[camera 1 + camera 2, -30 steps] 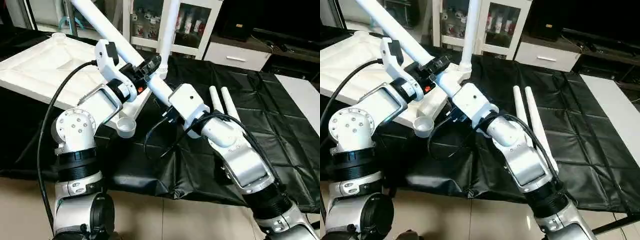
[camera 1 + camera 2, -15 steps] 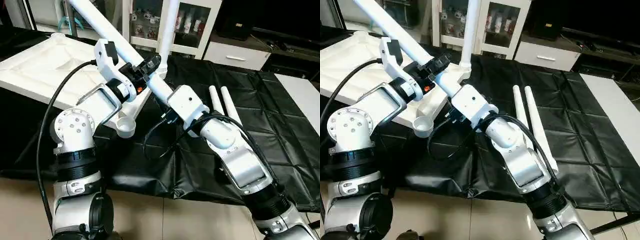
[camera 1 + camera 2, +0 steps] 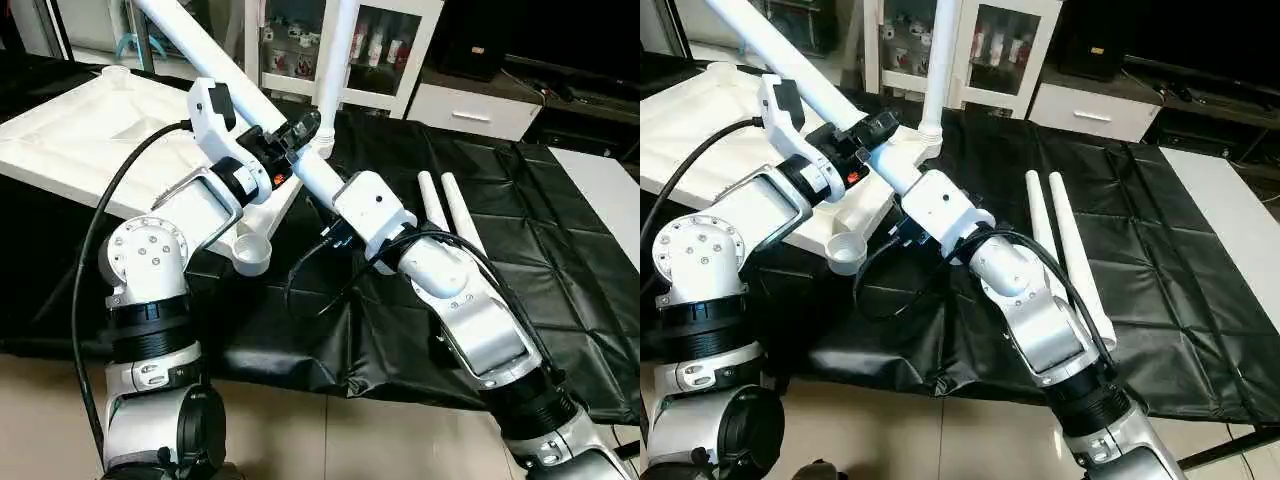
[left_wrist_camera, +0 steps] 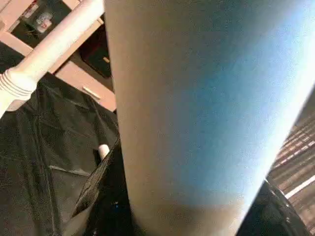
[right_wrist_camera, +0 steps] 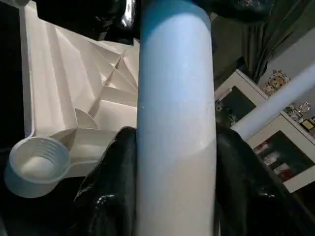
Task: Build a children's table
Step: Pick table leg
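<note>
Now gripping one slanted leg (image 3: 205, 55) with both grippers, left gripper (image 3: 290, 135) and right gripper (image 3: 335, 195) pinching it above the tabletop's (image 3: 80, 130) near corner socket (image 3: 251, 253). Possibly missing that socket or cross-threading, tilting this much; risking knocking the standing leg (image 3: 335, 60).

One white ribbed plastic tabletop (image 3: 90, 130) lies upside down at the black-covered worktable's (image 3: 560, 260) left edge. Four long white tubular legs: one held (image 3: 215, 55), one standing socketed (image 3: 335, 60), two lying flat (image 3: 450, 215).
</note>
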`<state>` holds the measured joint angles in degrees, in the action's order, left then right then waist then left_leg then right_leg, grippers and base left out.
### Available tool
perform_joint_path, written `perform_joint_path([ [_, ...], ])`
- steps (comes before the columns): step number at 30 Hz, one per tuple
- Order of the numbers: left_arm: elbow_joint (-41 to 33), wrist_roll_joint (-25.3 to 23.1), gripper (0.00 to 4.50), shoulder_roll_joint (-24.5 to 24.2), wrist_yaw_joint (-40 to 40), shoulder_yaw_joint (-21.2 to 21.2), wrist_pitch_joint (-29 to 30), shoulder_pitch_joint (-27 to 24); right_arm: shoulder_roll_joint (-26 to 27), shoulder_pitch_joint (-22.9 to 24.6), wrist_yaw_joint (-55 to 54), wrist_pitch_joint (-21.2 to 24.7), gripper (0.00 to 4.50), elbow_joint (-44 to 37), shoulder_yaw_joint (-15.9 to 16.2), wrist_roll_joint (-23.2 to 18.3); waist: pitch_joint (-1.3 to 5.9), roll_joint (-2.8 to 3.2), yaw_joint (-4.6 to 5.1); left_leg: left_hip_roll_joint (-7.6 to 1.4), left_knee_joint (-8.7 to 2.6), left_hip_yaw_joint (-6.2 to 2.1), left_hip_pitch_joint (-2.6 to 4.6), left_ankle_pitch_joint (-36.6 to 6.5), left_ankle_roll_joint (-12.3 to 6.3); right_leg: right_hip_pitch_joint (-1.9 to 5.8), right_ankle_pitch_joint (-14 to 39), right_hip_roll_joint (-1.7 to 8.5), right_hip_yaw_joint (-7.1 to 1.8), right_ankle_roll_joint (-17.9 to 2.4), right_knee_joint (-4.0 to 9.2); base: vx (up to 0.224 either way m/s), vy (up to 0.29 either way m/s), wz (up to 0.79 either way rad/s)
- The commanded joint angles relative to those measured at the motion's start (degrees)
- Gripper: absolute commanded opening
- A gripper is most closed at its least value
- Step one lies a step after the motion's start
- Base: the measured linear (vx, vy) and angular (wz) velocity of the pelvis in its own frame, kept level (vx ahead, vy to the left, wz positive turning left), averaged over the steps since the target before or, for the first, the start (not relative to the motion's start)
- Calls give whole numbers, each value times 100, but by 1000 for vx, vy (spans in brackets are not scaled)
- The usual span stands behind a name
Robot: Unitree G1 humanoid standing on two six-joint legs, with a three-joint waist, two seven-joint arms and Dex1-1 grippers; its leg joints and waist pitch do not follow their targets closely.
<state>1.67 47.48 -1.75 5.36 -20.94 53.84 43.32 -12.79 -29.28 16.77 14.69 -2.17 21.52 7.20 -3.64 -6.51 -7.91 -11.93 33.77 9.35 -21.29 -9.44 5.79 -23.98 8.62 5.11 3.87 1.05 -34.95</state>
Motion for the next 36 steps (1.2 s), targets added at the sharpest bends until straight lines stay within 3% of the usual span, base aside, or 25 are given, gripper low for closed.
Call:
perform_joint_path([
  [1, -115, 133, 177, 56, -33, 101, 67, 91, -43, 22, -11, 65, 177, 119, -188, 98, 418, 171, 45, -40, -420, 8, 92, -1735, 461, 293, 1196, 175, -199, -544, 352, 0, 0, 0],
  [15, -107, 195, 177, 48, -5, 99, 96, 113, -7, -4, 13, 38, 177, 176, -236, 67, 423, 171, 40, -37, -411, 11, 89, -1656, 452, 302, 1093, 174, -200, -575, 337, 0, 0, 0],
  [16, -93, 345, 233, 65, 44, 27, 155, 121, 15, -2, 75, 44, 177, 174, -262, 1, 426, 181, 38, -36, -410, 9, 89, -1656, 452, 305, 1095, 174, -200, -573, 334, 0, 0, 0],
  [21, -111, 492, 275, 30, 190, -19, 211, 111, 89, 12, 329, 133, 177, 153, -409, -388, 427, 183, 38, -42, -413, 5, 90, -1710, 421, 304, 1043, 171, -195, -652, 325, 0, 0, 0],
  [22, -156, 555, 287, -56, 322, -17, 266, 91, 51, 16, 904, 503, 177, 45, -647, -1081, 426, 198, 34, -40, -413, 8, 97, -1723, 420, 300, 1038, 169, -194, -657, 329, 0, 0, 0],
  [24, -227, 647, 302, -155, 489, 2, 361, 67, -53, 24, 1526, 926, 177, -92, -909, -1810, 422, 197, 27, -42, -415, 1, 108, -1899, 284, 314, 1087, 152, -184, -693, 332, 0, 0, 0],
  [25, -227, 647, 302, -155, 489, 2, 361, 67, -53, 24, 1526, 926, 177, -92, -909, -1810, 422, 197, 27, -42, -415, 1, 108, -1899, 284, 314, 1087, 152, -184, -693, 332, 0, 0, 0],
  [28, -400, 833, 338, -398, 931, 177, 653, 7, -395, -57, 2619, 1746, 176, -38, -1394, -2942, 431, 218, -5, -54, -405, -4, 103, -1804, 261, 335, 956, 173, -183, -815, 318, 0, 0, 0],
  [32, -469, 726, 372, -599, 1151, 463, 729, -39, -746, -133, 3556, 2268, 176, 244, -1742, -3677, 434, 172, -35, -57, -393, 12, 86, -1604, 233, 348, 1012, 195, -179, -932, 328, 0, 0, 0],
  [34, -470, 717, 388, -606, 1157, 475, 727, -40, -758, -137, 3586, 2283, 176, 258, -1753, -3698, 424, 175, -39, -58, -398, 14, 72, -1578, 262, 343, 1186, 214, -180, -921, 350, 0, 0, 0],
  [35, -418, 566, 395, -663, 1160, 623, 707, -6, -1011, -218, 4184, 2785, 176, 481, -1970, -4235, 435, 62, -37, -55, -384, 20, 66, -1498, 244, 360, 1316, 213, -169, -893, 346, 0, 0, 0],
  [36, -405, 543, 402, -661, 1154, 653, 712, 11, -1099, -264, 4412, 3047, 176, 578, -2095, -4511, 426, 96, -52, -65, -386, 15, 78, -1531, 213, 351, 1430, 212, -175, -855, 360, 0, 0, 0],
])
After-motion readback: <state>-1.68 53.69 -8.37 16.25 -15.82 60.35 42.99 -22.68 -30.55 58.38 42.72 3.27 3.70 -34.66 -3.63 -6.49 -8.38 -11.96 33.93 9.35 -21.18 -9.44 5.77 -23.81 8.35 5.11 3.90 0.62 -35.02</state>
